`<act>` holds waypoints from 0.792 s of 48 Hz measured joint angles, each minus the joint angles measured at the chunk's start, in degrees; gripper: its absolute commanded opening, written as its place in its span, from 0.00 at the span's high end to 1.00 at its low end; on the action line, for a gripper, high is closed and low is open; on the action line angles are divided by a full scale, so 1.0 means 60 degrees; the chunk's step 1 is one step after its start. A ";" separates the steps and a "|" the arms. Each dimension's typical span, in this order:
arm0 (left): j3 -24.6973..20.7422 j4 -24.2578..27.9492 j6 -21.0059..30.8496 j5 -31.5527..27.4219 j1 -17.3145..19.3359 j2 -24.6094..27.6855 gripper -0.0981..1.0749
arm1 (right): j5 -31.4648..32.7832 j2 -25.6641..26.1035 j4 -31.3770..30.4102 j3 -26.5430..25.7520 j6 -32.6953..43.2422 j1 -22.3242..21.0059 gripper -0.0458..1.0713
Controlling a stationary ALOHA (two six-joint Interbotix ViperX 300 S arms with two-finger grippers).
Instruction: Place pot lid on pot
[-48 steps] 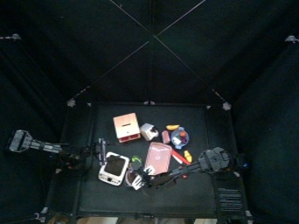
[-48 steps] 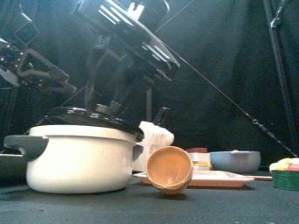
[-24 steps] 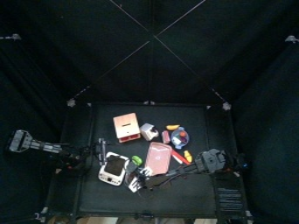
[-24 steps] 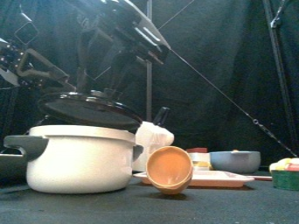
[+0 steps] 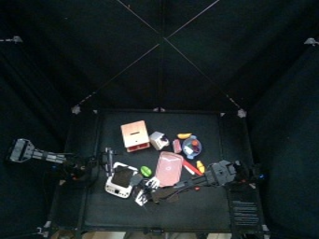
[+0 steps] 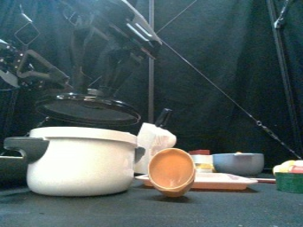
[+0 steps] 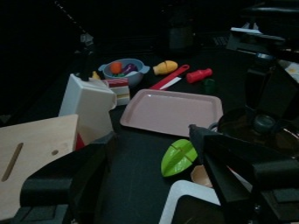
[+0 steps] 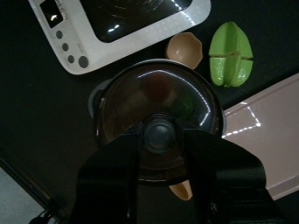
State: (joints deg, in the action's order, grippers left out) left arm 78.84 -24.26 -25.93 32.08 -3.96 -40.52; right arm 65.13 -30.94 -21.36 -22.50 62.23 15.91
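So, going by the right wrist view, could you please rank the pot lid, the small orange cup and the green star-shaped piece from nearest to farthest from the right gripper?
1. Pot lid: its knob sits between the right gripper jaws.
2. Small orange cup: just beyond the lid's far rim.
3. Green star-shaped piece: beside the cup, slightly farther out.

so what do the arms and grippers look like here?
Both arms are black. From above, the left arm and right arm look jointed and blocky. The right gripper has two broad, flat, matte black jaws; the left gripper has similar chunky black jaws with squared edges. From the front, the right arm shows glossy links and thin cables. No markings readable.
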 measured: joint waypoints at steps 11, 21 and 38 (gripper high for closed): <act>0.0000 0.0000 0.0000 0.0000 -0.0015 0.0000 0.07 | 0.0000 -0.0132 0.0132 -0.0015 -0.0103 -0.0161 0.38; 0.0000 0.0000 0.0000 0.0000 0.0000 0.0000 0.07 | 0.0000 -0.0205 0.0146 -0.0015 -0.0103 -0.0249 0.38; 0.0000 0.0000 0.0000 -0.0015 0.0000 0.0000 0.07 | -0.0132 -0.0293 0.0293 -0.0015 -0.0117 -0.0249 0.38</act>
State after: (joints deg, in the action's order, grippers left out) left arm 78.84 -24.26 -25.93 31.99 -3.96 -40.52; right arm 64.34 -32.70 -19.60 -22.59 61.52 14.41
